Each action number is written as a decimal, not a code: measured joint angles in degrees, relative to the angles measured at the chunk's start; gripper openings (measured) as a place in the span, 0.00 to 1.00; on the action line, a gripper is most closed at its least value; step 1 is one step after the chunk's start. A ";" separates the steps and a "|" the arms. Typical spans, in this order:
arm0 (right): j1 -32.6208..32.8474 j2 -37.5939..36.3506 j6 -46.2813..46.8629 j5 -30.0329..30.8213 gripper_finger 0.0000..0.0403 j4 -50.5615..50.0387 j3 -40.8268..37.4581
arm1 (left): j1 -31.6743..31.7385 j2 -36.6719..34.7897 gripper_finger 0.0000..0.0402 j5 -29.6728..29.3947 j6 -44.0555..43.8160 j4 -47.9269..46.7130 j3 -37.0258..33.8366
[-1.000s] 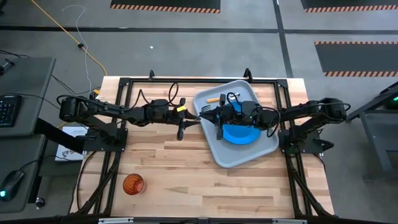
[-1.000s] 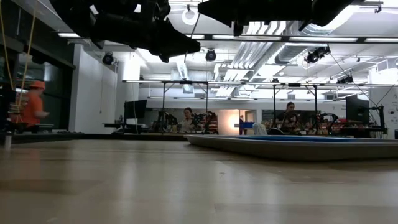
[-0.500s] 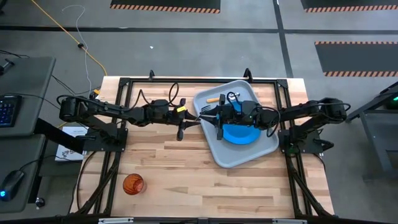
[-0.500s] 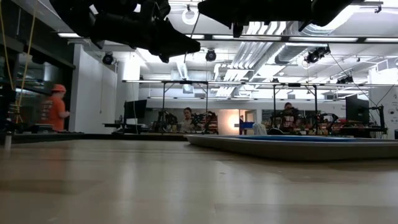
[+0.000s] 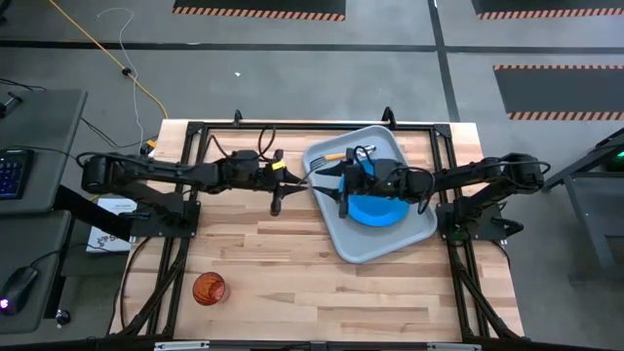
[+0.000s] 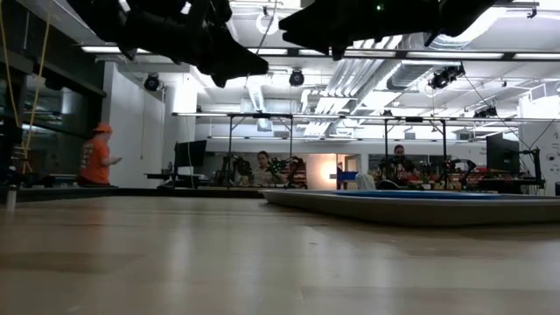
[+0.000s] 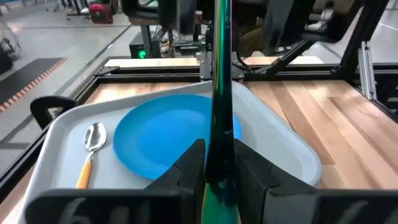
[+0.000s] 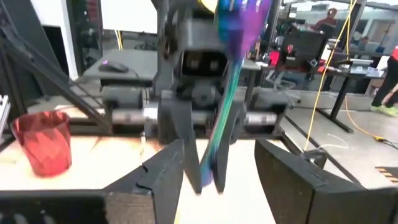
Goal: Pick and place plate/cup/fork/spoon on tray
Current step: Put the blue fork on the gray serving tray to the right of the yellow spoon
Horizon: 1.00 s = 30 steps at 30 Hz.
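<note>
The fork (image 7: 221,74) stands upright, clamped in the left hand (image 7: 219,163) at the tray's (image 5: 414,229) left edge, centre frame. On the tray lie plate (image 5: 378,209) and spoon (image 7: 91,149). The right hand (image 8: 221,168) is spread open just short of the fork. The cup (image 5: 209,289) sits lower left on the surface (image 5: 292,263).

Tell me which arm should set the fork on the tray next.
Left. The left gripper is shut on the fork, facing the tray. The right gripper is open just short of the fork, not gripping it.
</note>
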 joint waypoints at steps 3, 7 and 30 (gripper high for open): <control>0.00 -0.17 -0.71 -0.02 0.48 -1.89 0.00 | 0.09 -2.42 0.12 0.67 -1.82 -4.01 0.02; 0.00 -0.20 -2.67 -1.47 0.48 -5.05 0.00 | 0.07 -5.43 0.12 8.00 -4.28 -10.17 -0.02; 1.21 -1.81 -10.66 -3.13 0.48 -18.96 0.02 | 0.79 -6.26 0.13 34.00 -29.56 -38.68 -0.02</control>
